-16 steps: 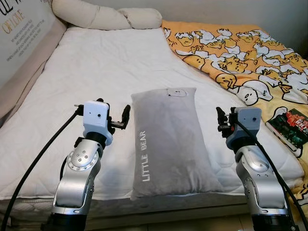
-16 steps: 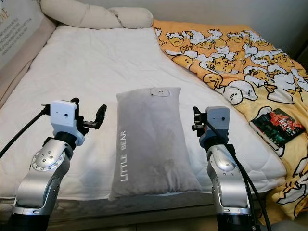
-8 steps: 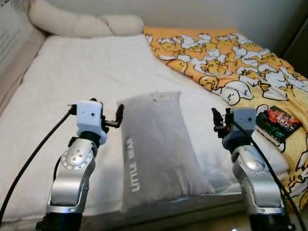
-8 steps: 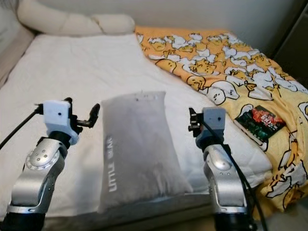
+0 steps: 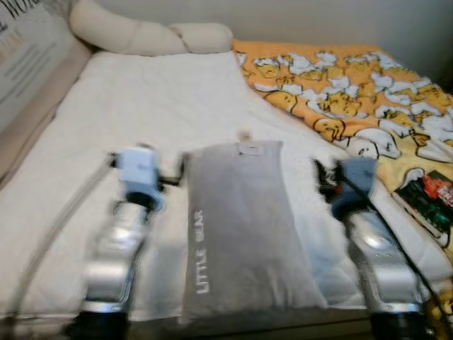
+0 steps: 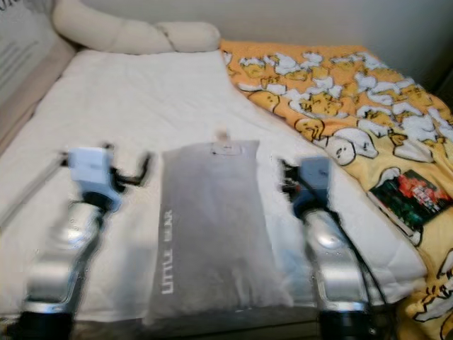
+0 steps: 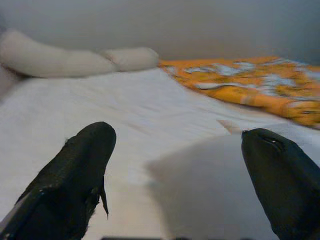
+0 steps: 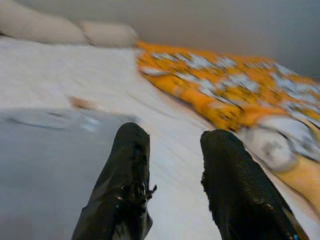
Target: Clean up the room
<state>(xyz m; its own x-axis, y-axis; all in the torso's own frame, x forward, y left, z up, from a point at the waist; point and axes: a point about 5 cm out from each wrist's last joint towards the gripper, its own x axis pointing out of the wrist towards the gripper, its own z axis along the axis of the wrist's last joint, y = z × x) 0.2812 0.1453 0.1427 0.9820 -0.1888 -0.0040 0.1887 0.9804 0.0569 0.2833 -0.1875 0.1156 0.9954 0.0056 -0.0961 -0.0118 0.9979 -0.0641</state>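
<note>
Left eye view: a grey pillow (image 5: 241,227) lies lengthwise on the near part of a white bed (image 5: 141,106), its near end at the mattress edge. White letters along its left side read "LITTLE BEAR". The left end effector (image 5: 173,178) sits just beside the pillow's far left corner and the right end effector (image 5: 320,183) sits near its right edge; both are blurred here. An orange blanket (image 5: 354,85) printed with white and yellow cartoon figures covers the right side of the bed. A long cream cushion (image 5: 148,35) lies across the head of the bed. A board with lettering (image 5: 28,49) leans at the far left, its words too blurred to read.

Right eye view: a book with a dark cover and red print (image 6: 409,202) lies on the blanket near the bed's right edge, its title unreadable. The pillow lies between the two silver arms.

Left wrist view: the two black fingers (image 7: 75,175) stand wide apart, nothing between them, with the blurred grey pillow ahead toward one finger.

Right wrist view: the fingers (image 8: 125,185) are parted by a narrower gap, holding nothing, above the white sheet just beside the pillow's edge.
</note>
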